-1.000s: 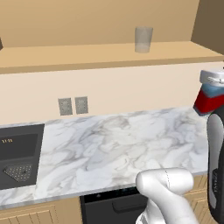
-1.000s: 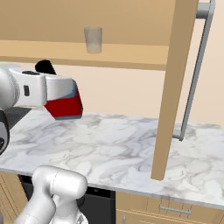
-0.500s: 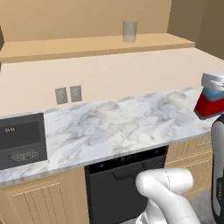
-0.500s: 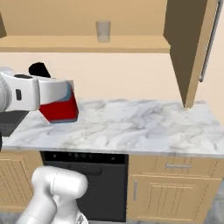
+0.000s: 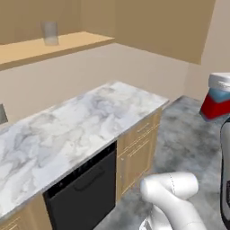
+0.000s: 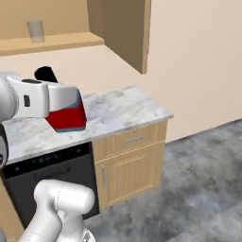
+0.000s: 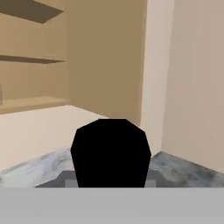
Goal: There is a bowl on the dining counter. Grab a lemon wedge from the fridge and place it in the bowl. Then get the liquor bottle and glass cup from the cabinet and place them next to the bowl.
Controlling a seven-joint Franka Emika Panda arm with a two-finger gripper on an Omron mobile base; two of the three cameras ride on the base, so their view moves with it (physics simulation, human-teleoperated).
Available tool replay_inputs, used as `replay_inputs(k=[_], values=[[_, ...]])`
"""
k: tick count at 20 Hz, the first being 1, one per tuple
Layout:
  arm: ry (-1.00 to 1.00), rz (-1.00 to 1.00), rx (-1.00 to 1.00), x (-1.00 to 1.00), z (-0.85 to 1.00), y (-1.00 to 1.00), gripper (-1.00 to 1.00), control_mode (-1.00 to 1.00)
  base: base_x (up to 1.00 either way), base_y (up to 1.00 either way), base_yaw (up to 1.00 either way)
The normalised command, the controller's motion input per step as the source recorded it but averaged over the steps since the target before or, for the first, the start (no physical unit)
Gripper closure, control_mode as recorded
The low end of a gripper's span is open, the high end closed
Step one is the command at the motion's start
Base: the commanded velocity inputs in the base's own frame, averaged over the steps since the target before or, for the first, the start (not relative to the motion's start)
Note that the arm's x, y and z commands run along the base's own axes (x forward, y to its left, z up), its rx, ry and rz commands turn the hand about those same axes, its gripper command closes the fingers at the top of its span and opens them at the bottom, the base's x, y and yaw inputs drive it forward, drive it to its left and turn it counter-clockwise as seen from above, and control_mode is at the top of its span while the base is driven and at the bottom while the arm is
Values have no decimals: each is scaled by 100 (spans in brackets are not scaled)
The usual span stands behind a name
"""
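Observation:
My gripper (image 6: 56, 101) is shut on the liquor bottle (image 6: 67, 117), which has a red band and a black cap (image 6: 45, 73). I hold it in the air in front of the marble counter with the dishwasher. In the left base view the liquor bottle (image 5: 215, 104) hangs at the right edge over the floor. The hand view looks along the bottle, so its black cap (image 7: 110, 151) hides my gripper's fingers. The glass cup (image 5: 50, 33) stands on the shelf of the cabinet (image 5: 72, 42), up and to the left; the glass cup (image 6: 35, 30) appears again in the right base view. Bowl, dining counter, fridge and lemon wedge are out of view.
A marble counter (image 5: 81, 121) with a black dishwasher (image 5: 85, 188) and wood drawers (image 6: 130, 160) runs below the cabinet. Its back meets a beige wall. Grey stone floor (image 6: 198, 189) lies open to the right.
The whole picture has shifted: the base has turned and backed off, so counter and cabinet slid left and floor came into view. The bottle stays in my grip.

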Motion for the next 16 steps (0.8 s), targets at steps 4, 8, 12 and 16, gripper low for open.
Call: replay_inputs(k=[4, 8, 12, 16], values=[[0, 0, 0, 0, 0, 0, 100, 100, -12, -1, -91], [0, 0, 0, 0, 0, 0, 100, 100, 14, -25, -79], [0, 0, 0, 0, 0, 0, 100, 100, 41, -37, -67], [0, 0, 0, 0, 0, 0, 100, 100, 80, -26, -54]])
